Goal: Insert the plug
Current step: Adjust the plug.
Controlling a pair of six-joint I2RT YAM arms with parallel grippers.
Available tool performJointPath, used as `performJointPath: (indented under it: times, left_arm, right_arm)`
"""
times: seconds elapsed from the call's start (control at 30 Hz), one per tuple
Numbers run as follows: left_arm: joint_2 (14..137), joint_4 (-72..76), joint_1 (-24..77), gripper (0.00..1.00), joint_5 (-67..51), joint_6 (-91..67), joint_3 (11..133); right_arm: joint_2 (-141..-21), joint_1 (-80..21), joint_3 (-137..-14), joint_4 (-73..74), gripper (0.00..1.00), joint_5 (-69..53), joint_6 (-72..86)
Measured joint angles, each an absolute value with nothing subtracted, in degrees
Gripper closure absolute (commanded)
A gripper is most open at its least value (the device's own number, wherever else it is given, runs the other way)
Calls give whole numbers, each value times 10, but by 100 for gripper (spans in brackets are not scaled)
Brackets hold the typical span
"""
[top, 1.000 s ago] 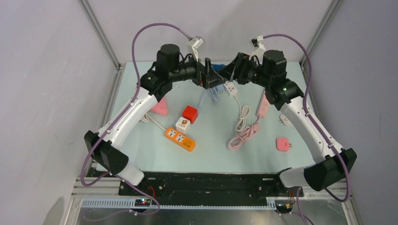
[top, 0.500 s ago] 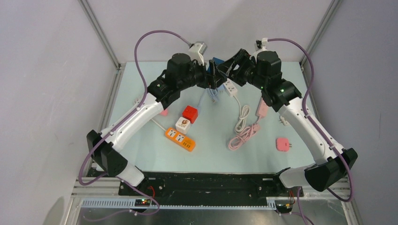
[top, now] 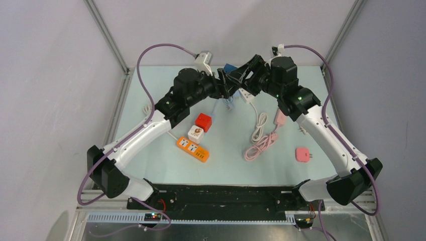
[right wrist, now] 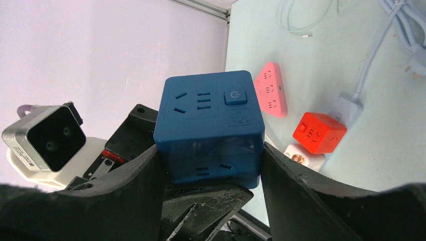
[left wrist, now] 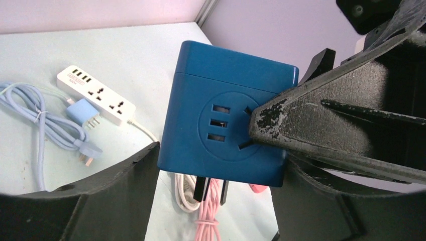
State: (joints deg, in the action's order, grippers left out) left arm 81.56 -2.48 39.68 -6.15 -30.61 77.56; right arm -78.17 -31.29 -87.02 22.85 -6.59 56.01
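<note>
Between the two pincers, raised over the pale green tabletop point(top: 228, 163), sits a blue cube adapter point(right wrist: 206, 108) with its prongs point(left wrist: 200, 188) jutting from one face. The right pincer point(right wrist: 208, 150) clamps it. The left pincer point(left wrist: 218, 158) has fingers against its sides, though I cannot tell whether it grips. Beneath the pincers, toward the arm bases, lie an orange power strip point(top: 193, 149) and a red cube point(top: 203, 121). Grey walls point(top: 50, 75) and metal posts point(top: 106, 36) surround the tabletop.

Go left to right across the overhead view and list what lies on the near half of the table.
orange power strip → pink coiled cord → pink square adapter
</note>
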Motion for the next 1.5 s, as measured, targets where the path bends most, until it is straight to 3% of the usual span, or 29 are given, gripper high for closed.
performJointPath:
  times: [0.17, 0.27, 0.33, 0.43, 0.47, 0.53, 0.6, 0.63, 0.7, 0.77, 1.1, 1.5]
  left_arm:
    - [807, 7, 400, 16, -46, -305, 757]
    - [800, 23, 401, 24, -35, -303, 747]
    - [794, 30, 402, 34, -32, -299, 739]
    - [793, 30, 402, 63, -33, -284, 735]
    - [793, 30, 403, 69, -30, -284, 733]
    - [793, 30, 403, 90, -31, -282, 729]
    - [793, 30, 403, 99, -31, -283, 728]
    - [793, 31, 402, 99, -31, -283, 728]
    - [793, 38, 402, 100, -33, -281, 728]
    - [789, 42, 399, 100, -41, -280, 720]
    - [784, 38, 352, 100, -197, -285, 706]
    - [783, 7, 340, 100, -462, -232, 736]
  right_arm:
    - [-782, -313, -870, 229, 67, -76, 580]
    - [-785, -312, -870, 229, 67, -90, 587]
    - [-789, -309, -870, 229, 67, -100, 593]
    - [-797, -307, -870, 231, 67, -109, 602]
    - [-799, -306, -870, 233, 66, -111, 604]
    - [-803, -305, -872, 238, 57, -118, 606]
    - [-812, -300, -885, 250, 40, -129, 602]
    - [-819, -295, -896, 258, 27, -141, 597]
    - [-828, -288, -914, 268, 13, -160, 581]
    - [-830, -277, -922, 271, 6, -175, 552]
    - [-823, -146, -929, 248, 2, -402, 343]
    - [-804, -196, -967, 327, 2, -590, 51]
